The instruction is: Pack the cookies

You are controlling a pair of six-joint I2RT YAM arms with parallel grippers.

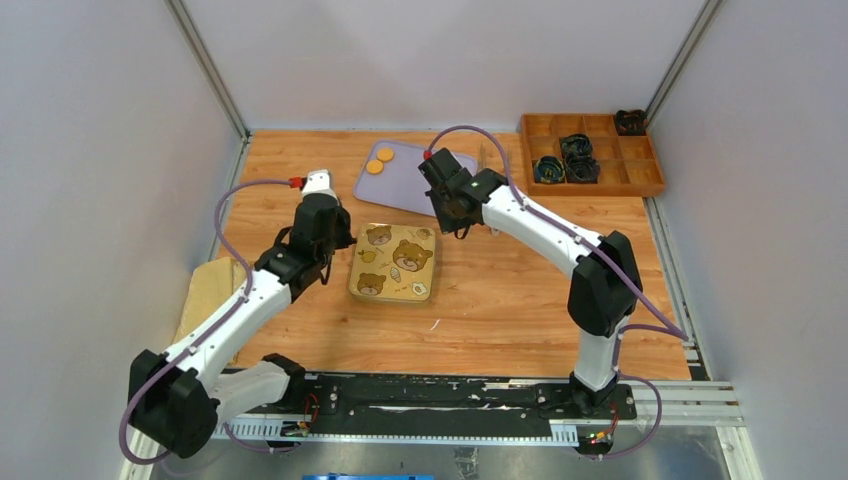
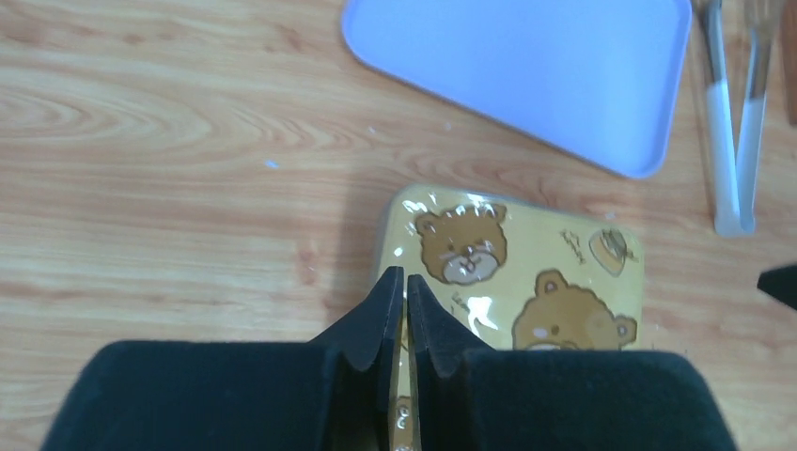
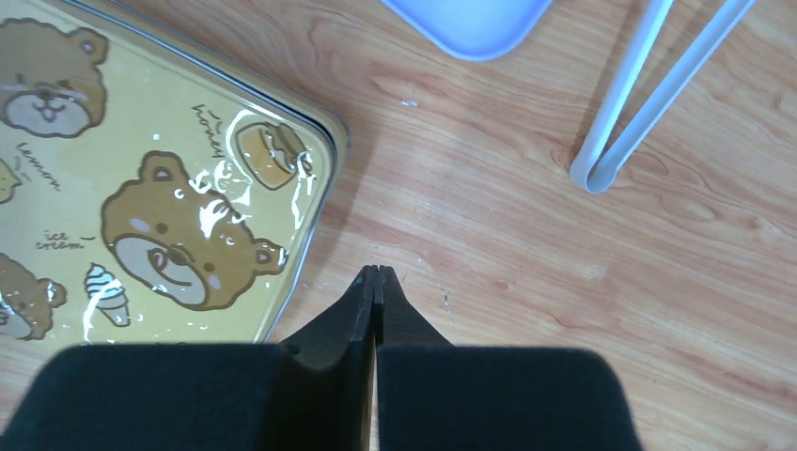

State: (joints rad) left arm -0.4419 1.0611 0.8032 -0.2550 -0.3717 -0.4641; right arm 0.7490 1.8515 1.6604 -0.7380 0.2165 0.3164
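Two round orange cookies [image 1: 384, 154] [image 1: 375, 168] lie on the left end of a lavender tray [image 1: 415, 185] at the back of the table. In front of it sits a closed yellow tin [image 1: 395, 262] printed with bears. My left gripper [image 2: 405, 272] hangs over the tin's [image 2: 526, 272] left edge, jaws almost together with a thin slit. They do not pinch the rim. My right gripper [image 3: 376, 271] is shut on nothing, above bare wood just off the tin's [image 3: 141, 188] far right corner. Neither wrist view shows a cookie.
Pale tongs [image 3: 639, 103] [image 2: 733, 141] lie on the wood right of the tray. A wooden compartment box [image 1: 625, 160] holding dark items stands at the back right. A brown flat piece [image 1: 205, 290] lies at the left edge. Walls close in on three sides.
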